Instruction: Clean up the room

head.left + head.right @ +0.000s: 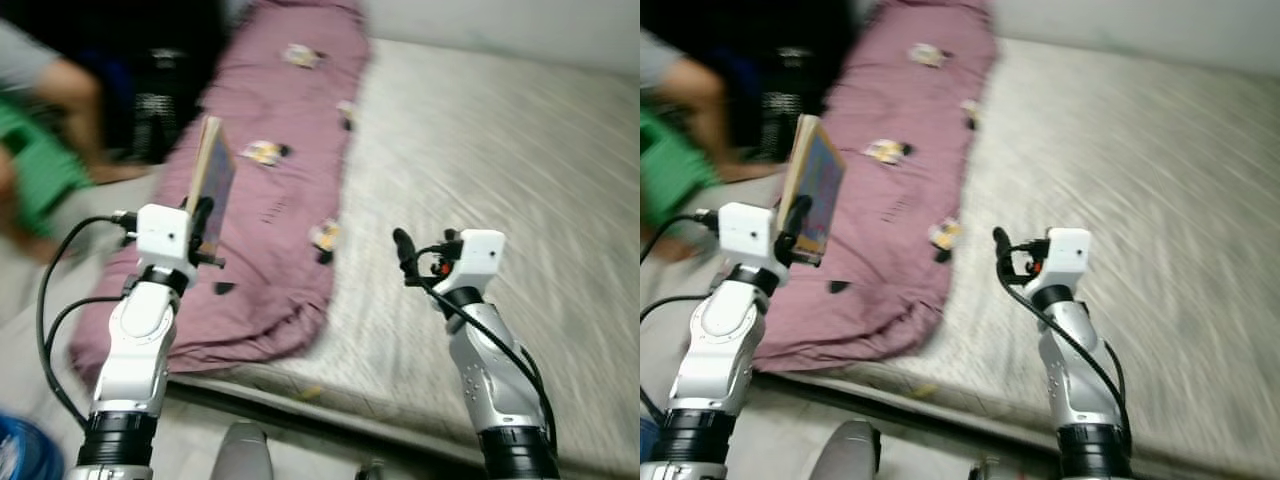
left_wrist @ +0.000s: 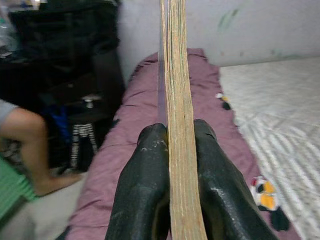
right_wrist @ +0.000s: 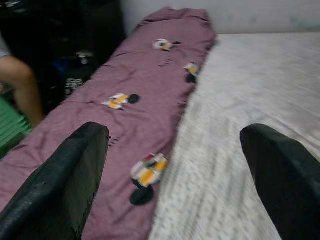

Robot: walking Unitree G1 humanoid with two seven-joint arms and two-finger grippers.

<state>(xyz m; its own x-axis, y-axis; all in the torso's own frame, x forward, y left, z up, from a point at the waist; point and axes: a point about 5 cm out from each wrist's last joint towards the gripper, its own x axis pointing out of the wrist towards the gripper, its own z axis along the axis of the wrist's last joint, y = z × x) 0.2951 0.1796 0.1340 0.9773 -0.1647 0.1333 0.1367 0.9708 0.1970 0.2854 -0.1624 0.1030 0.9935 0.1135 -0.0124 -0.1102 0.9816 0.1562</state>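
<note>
My left gripper [image 1: 204, 222] is shut on a thin book [image 1: 213, 178] with a bluish cover, held upright on its edge above the near end of a folded purple blanket [image 1: 285, 160]. In the left wrist view the book's tan page edge [image 2: 179, 125] runs up between my two black fingers [image 2: 142, 185]. My right gripper [image 1: 403, 250] is open and empty, raised over the grey mattress [image 1: 500, 170] just right of the blanket. The right wrist view has its fingers [image 3: 65, 180] spread wide above the mattress.
The purple blanket has small cartoon prints and lies along the mattress's left side. A person [image 1: 50, 120] in grey sits at the left beside dark furniture [image 2: 65, 75]. A blue object [image 1: 25, 450] is on the floor at bottom left. The bed's front edge [image 1: 330, 400] runs below my grippers.
</note>
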